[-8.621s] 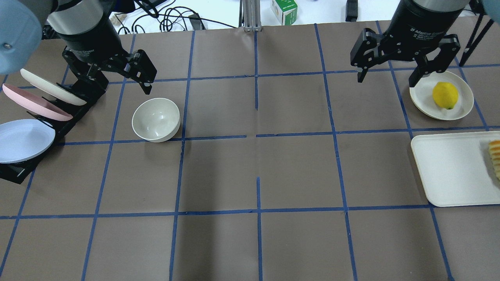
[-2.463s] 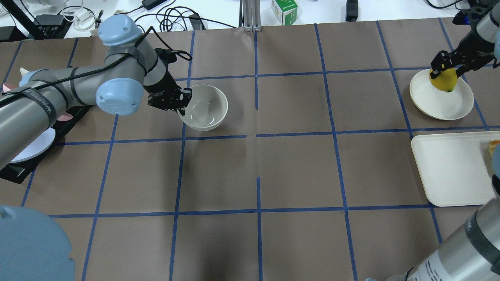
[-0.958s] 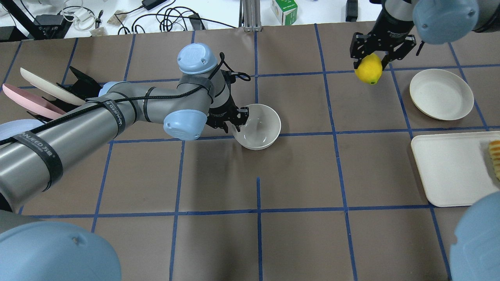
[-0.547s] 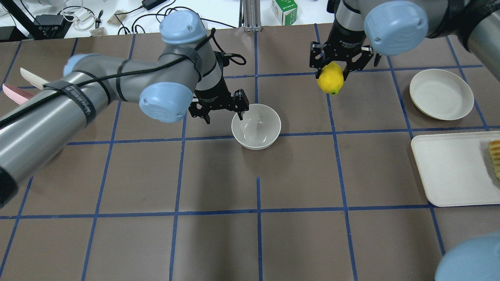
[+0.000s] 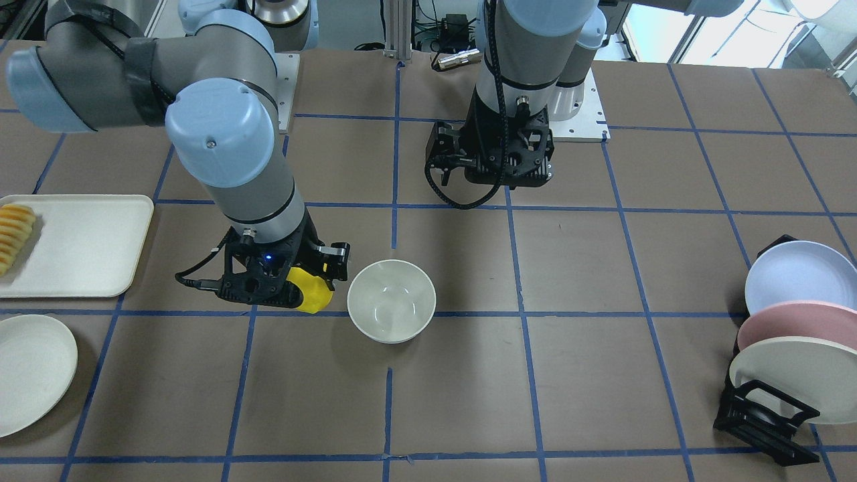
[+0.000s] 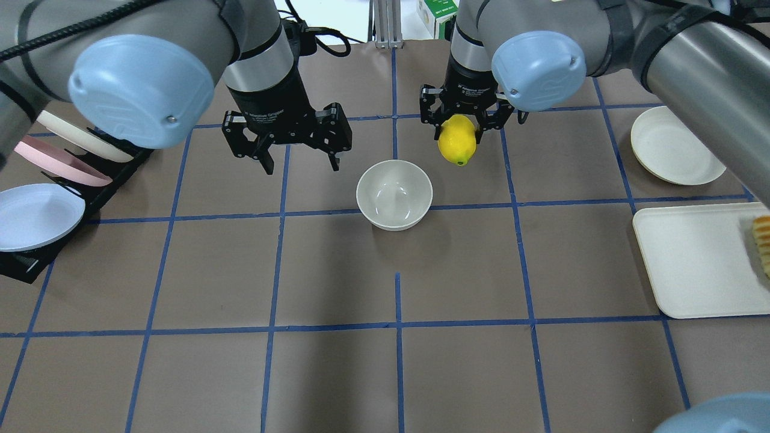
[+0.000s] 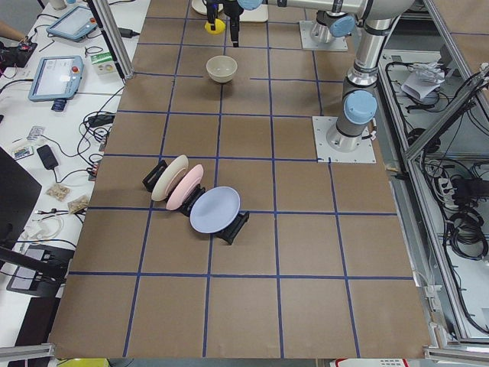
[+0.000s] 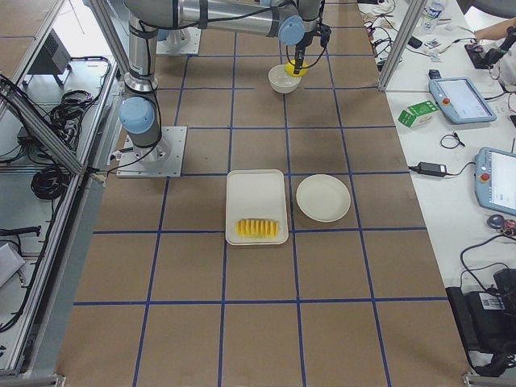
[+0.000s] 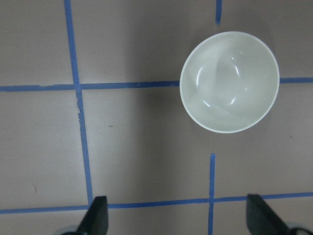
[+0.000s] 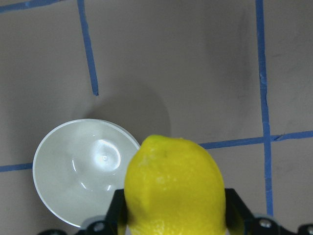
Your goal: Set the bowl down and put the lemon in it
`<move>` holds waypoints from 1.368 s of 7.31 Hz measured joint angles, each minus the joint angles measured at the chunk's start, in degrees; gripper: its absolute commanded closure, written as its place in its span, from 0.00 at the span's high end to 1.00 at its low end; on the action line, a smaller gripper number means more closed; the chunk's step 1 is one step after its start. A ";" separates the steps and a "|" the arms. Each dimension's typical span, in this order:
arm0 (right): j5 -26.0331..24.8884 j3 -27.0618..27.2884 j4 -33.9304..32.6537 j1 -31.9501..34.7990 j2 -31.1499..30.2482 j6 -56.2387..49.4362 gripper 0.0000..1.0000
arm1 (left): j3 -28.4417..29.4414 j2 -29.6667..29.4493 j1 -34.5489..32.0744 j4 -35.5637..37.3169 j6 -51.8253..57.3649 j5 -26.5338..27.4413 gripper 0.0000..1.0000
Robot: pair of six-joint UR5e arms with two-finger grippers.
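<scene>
The cream-white bowl stands upright and empty on the brown table near its middle; it also shows in the front view and the left wrist view. My right gripper is shut on the yellow lemon and holds it in the air just beside the bowl's rim, on the right in the overhead view. In the right wrist view the lemon hangs next to the bowl. My left gripper is open and empty, raised above the table to the left of the bowl.
A black rack with pastel plates stands at the left edge. An empty flat cream plate lies at the far right. A white tray with ridged orange-yellow sliced food lies at the right edge.
My left gripper set the bowl down near the table's middle, let go, and rose away to the left. My right gripper lifted the lemon off the cream plate and carried it leftward to the bowl.
</scene>
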 measured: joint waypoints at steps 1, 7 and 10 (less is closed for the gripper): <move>0.05 0.01 -1.46 1.54 1.21 1.75 0.00 | -0.22 1.34 0.44 -0.44 0.06 0.08 1.00; 0.70 0.04 -8.10 7.85 8.39 6.59 0.00 | -0.48 5.61 13.58 -0.62 10.61 0.00 1.00; 1.69 0.34 -9.02 8.52 9.90 6.46 0.00 | -1.13 5.89 13.71 -0.61 10.77 0.03 1.00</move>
